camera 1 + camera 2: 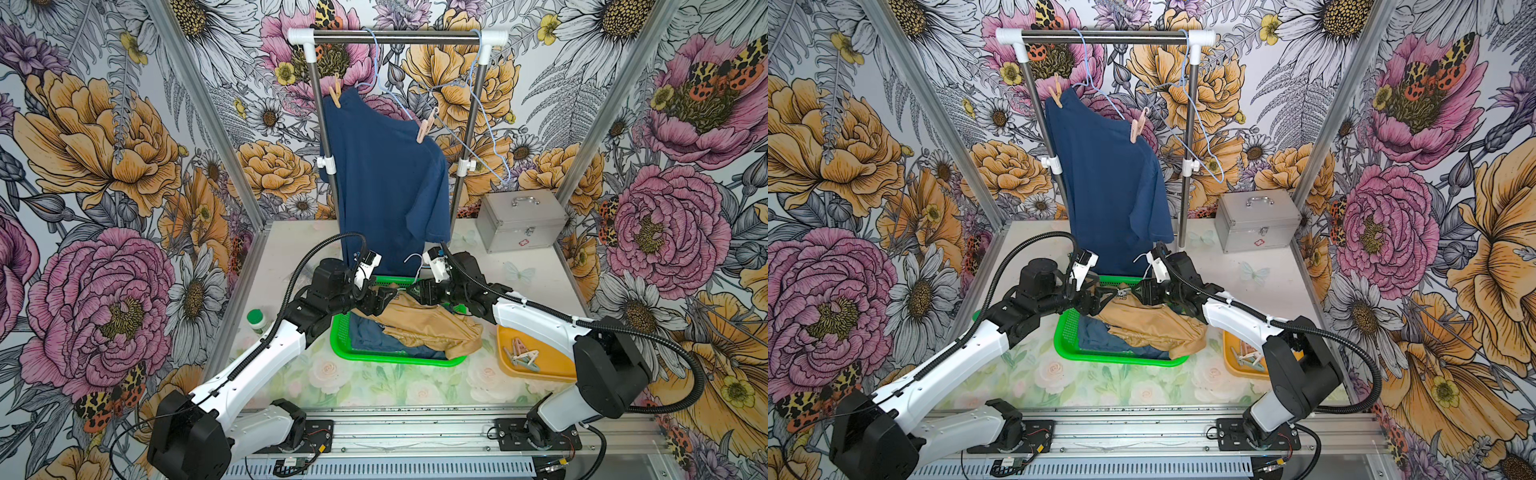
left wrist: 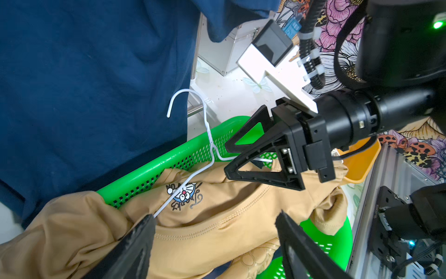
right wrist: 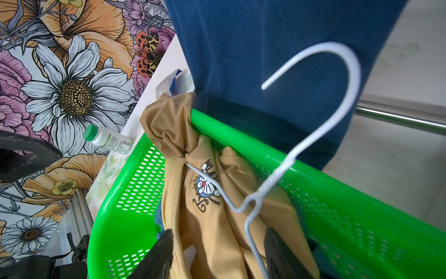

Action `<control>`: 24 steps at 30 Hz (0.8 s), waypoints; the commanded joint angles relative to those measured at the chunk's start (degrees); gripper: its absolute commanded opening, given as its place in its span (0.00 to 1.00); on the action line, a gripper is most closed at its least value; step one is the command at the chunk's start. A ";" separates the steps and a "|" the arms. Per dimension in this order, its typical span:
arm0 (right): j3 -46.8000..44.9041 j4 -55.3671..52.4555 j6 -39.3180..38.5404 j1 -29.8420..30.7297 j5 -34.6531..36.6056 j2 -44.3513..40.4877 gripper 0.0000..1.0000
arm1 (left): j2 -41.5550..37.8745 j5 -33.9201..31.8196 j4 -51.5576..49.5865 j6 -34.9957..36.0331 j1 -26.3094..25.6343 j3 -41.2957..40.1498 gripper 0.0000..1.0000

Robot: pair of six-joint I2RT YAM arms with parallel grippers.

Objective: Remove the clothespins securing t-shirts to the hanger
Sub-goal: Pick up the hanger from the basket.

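Two-handed, working low over the green basket [image 3: 241, 135]. Straddling the thin wire of the white hanger [image 3: 354, 70] with the right jaws, standing partly apart and clamping nothing so far as showing. Spreading the left jaws wide above the tan t-shirt [image 2: 241, 200], holding nothing, one tip right by the hanger's wire end, touching or not being impossible to tell. Finding no clothespins on that shirt in either wrist view. Farther out, in both top views, spotting two pinning the hanging navy t-shirt [image 1: 386, 178] at its shoulders beneath the rack [image 1: 395, 36]: a peach clothespin [image 1: 335, 94] and a pink clothespin [image 1: 427, 124]. Counting several loose clothespins [image 1: 523, 353] in the yellow tray [image 1: 557, 361] on the surface beside the basket. Judging the pegs light, rigid and sprung: likely needing a squeeze on the splayed tail ends, not the nose biting the cloth. Expecting the soft, limp shirt to be slipping off once freed.
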 commanded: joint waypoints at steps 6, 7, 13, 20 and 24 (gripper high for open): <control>0.07 7.55 0.34 0.60 -3.86 3.95 0.57 | -1.44 -0.69 -2.11 -0.40 1.63 -0.86 0.80; 0.12 7.94 -0.04 0.69 -4.32 4.34 0.55 | -1.42 -0.72 -2.10 -0.31 1.81 -0.98 0.80; 1.56 5.07 -1.25 0.78 -1.69 4.91 0.59 | -2.34 -0.20 -2.56 -0.47 2.48 -1.07 0.80; 1.79 2.83 -3.33 0.69 -0.66 5.16 0.67 | -2.46 0.35 -2.64 -0.17 3.31 -1.78 0.81; 2.00 4.38 -3.40 0.82 -2.94 6.14 0.66 | -2.14 0.63 -2.56 0.17 4.09 -1.91 0.81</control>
